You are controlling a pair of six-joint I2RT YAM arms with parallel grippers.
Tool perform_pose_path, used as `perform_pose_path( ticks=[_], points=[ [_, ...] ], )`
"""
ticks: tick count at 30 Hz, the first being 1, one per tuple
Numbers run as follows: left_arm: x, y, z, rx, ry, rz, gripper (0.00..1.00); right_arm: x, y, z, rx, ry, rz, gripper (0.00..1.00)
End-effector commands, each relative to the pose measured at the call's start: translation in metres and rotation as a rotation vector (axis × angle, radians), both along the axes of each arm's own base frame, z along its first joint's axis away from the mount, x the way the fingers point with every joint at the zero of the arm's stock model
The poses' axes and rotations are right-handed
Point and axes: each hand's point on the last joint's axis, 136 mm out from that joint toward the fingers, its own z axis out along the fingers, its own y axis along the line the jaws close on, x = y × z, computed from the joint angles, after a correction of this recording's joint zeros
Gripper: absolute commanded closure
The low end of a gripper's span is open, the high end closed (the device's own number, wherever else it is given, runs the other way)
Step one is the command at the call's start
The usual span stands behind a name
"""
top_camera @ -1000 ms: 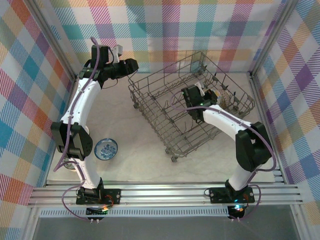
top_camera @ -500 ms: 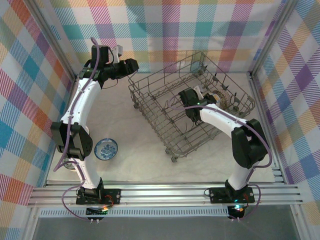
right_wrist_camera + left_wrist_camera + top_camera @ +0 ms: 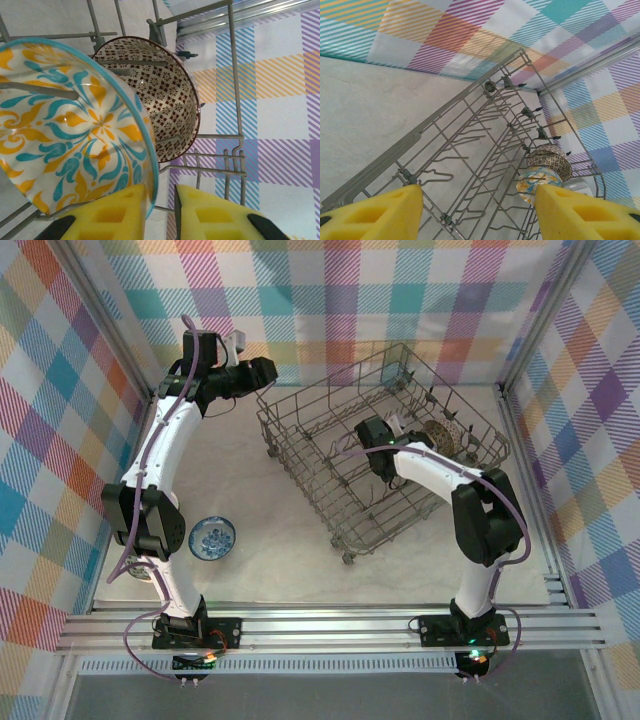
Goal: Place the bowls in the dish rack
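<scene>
yellow-teal floral bowl [image 3: 75, 135], brown-patterned bowl [image 3: 167, 95], grey rack [image 3: 232, 65]

Pastel plaid fabric walls [image 3: 400, 300] are wrapping round from 9 to 3 o'clock, pale speckled flat tabletop [image 3: 270, 550] is sitting in the middle, ribbed aluminium rail [image 3: 330, 625] is running along 6 o'clock.

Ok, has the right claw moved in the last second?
Yes. In the top view the right claw has moved slightly down inside the rack, beside the brown bowl near the rack's right wall.
</scene>
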Motion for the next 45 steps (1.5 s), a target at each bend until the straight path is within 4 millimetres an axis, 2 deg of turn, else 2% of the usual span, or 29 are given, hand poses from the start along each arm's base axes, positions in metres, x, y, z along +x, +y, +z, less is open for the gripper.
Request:
perform_pose_path(
  ticks=[1, 6, 10, 13, 16, 20, 23, 26, 30, 34, 37, 40, 45],
  points=[
    [-0.001, 0.007, 0.013, -0.022, -0.026, 0.009, 0.39, 0.004, -0.002, 0.012, 0.005, -0.038, -0.027, 0.72],
    [-0.001, 0.008, 0.010, -0.017, -0.013, 0.014, 0.39, 0.006, 0.002, 0.020, 0.049, -0.054, -0.021, 0.52],
    [-0.003, 0.010, 0.009, -0.011, 0.012, 0.027, 0.39, 0.003, 0.008, 0.027, 0.129, -0.035, 0.003, 0.29],
    [-0.005, 0.014, 0.005, 0.005, 0.031, 0.051, 0.38, 0.006, 0.017, 0.035, 0.198, -0.062, 0.069, 0.18],
    [-0.010, 0.026, -0.002, 0.048, 0.080, 0.118, 0.38, 0.010, 0.030, 0.051, 0.280, -0.122, 0.155, 0.12],
    [-0.025, 0.049, -0.006, 0.118, 0.130, 0.212, 0.38, 0.020, 0.052, 0.073, 0.414, -0.174, 0.274, 0.07],
    [-0.045, 0.068, -0.009, 0.165, 0.192, 0.294, 0.38, 0.019, 0.074, 0.084, 0.539, -0.158, 0.360, 0.04],
    [-0.073, 0.089, -0.015, 0.218, 0.279, 0.374, 0.37, 0.011, 0.093, 0.093, 0.701, -0.149, 0.417, 0.03],
    [-0.121, 0.118, -0.041, 0.322, 0.456, 0.509, 0.37, 0.003, 0.115, 0.104, 0.866, -0.139, 0.492, 0.03],
    [-0.176, 0.135, -0.075, 0.361, 0.617, 0.610, 0.36, -0.002, 0.132, 0.109, 0.970, -0.140, 0.562, 0.03],
    [-0.209, 0.140, -0.096, 0.340, 0.685, 0.668, 0.35, -0.009, 0.143, 0.113, 1.068, -0.122, 0.590, 0.03],
    [-0.231, 0.141, -0.122, 0.317, 0.746, 0.708, 0.34, -0.016, 0.148, 0.113, 1.098, -0.100, 0.616, 0.03],
    [-0.243, 0.140, -0.184, 0.294, 0.881, 0.711, 0.33, -0.020, 0.138, 0.110, 1.074, -0.130, 0.607, 0.03]
  ],
)
